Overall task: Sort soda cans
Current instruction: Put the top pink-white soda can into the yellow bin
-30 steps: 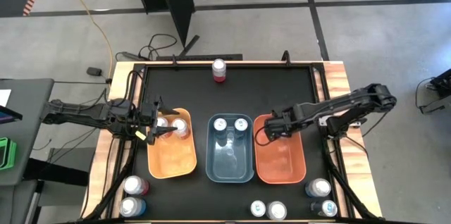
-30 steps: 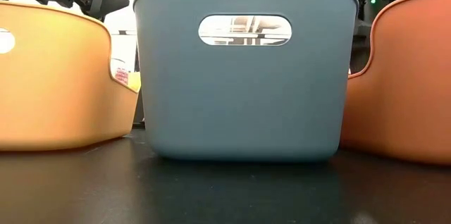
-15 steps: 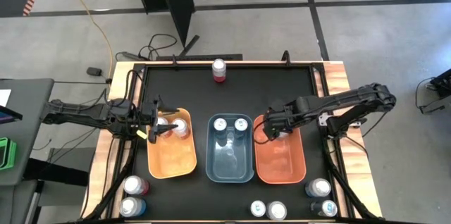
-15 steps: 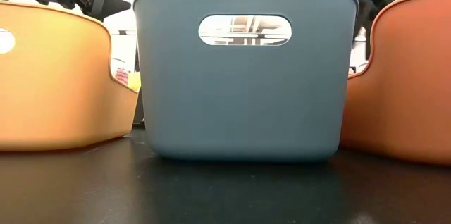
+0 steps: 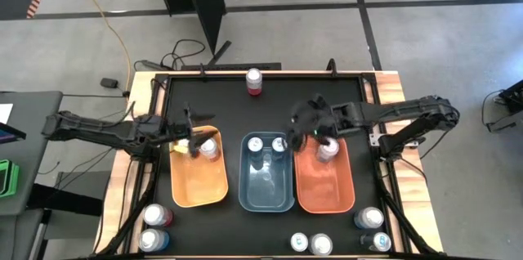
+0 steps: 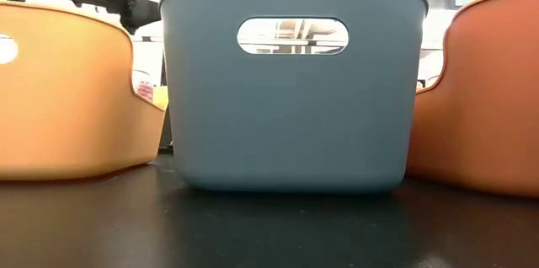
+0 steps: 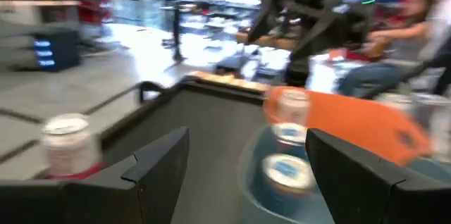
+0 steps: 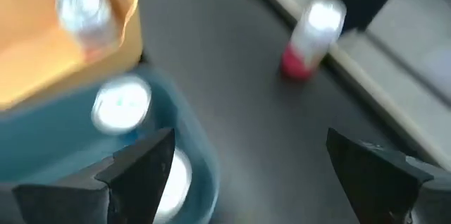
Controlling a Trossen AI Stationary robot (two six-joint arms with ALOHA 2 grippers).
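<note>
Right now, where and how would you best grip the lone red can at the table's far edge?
Take the lone red can around its round side wall, just below the silver top, coming from its open near side; it stands upright and alone. The right pincer, open, is nearer.

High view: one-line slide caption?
Three bins mid-table: left tool over the orange bin, right tool open beside the red-orange bin, cans still loose around the edges.
</note>
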